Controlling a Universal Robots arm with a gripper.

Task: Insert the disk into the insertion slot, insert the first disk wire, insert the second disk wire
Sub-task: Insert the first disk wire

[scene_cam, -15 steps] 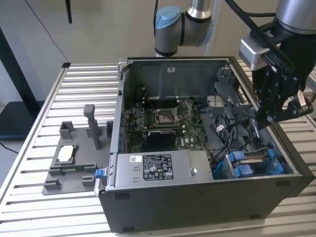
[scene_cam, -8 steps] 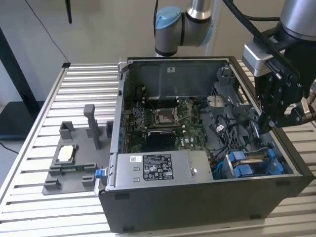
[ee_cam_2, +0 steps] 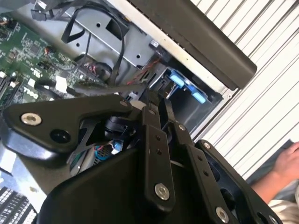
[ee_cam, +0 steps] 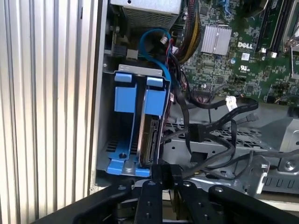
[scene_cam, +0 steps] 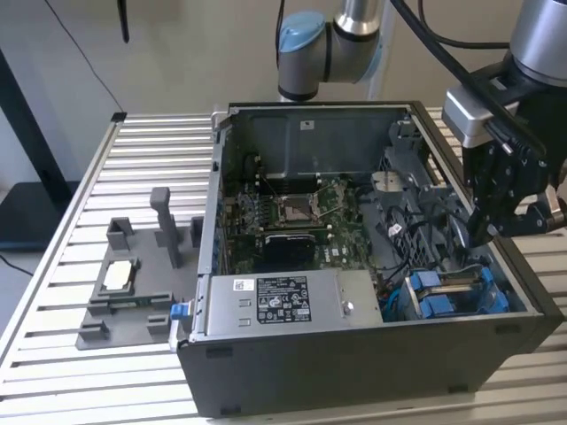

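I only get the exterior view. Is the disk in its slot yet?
Observer: In the first wrist view the disk stands on edge in its blue carrier, inside the insertion slot.
Operator: Where's the gripper?
Observer: The gripper is right at one end of the disk.
Operator: Is anybody around?
Observer: In the second wrist view a person's hand shows outside the case.

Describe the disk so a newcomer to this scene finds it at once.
Find the open computer case, then its corner at the exterior view's lower right, next to the grey power-supply box. The disk stands on edge there in the insertion slot, clipped in a bright blue carrier, unlike the black cables and grey metal beside it.
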